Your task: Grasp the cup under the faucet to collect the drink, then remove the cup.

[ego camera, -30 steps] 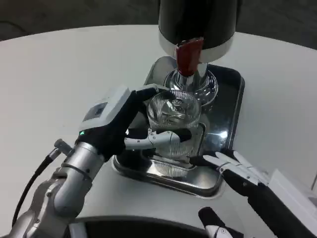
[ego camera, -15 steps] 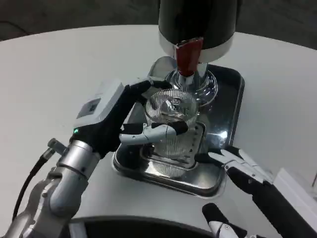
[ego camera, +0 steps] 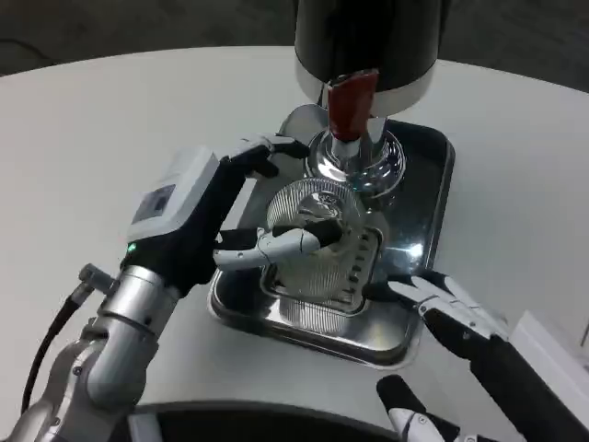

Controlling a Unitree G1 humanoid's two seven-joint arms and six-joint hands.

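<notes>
A clear ribbed glass cup [ego camera: 315, 241] stands within my open left hand [ego camera: 216, 216], thumb across its front and fingers clear of its rim. The cup stands on the metal drip tray [ego camera: 433, 198], just below and in front of the chrome faucet [ego camera: 354, 157] with its red tap handle [ego camera: 348, 103]. My right hand [ego camera: 451, 318] hovers open above the tray's near right corner, fingers spread, holding nothing.
The black dispenser body [ego camera: 368, 37] rises at the back of the tray. The white round table [ego camera: 110, 138] stretches wide to the left and right. A dark edge lies at the bottom near my body.
My left hand has opened wider around the cup. The right hand has barely shifted.
</notes>
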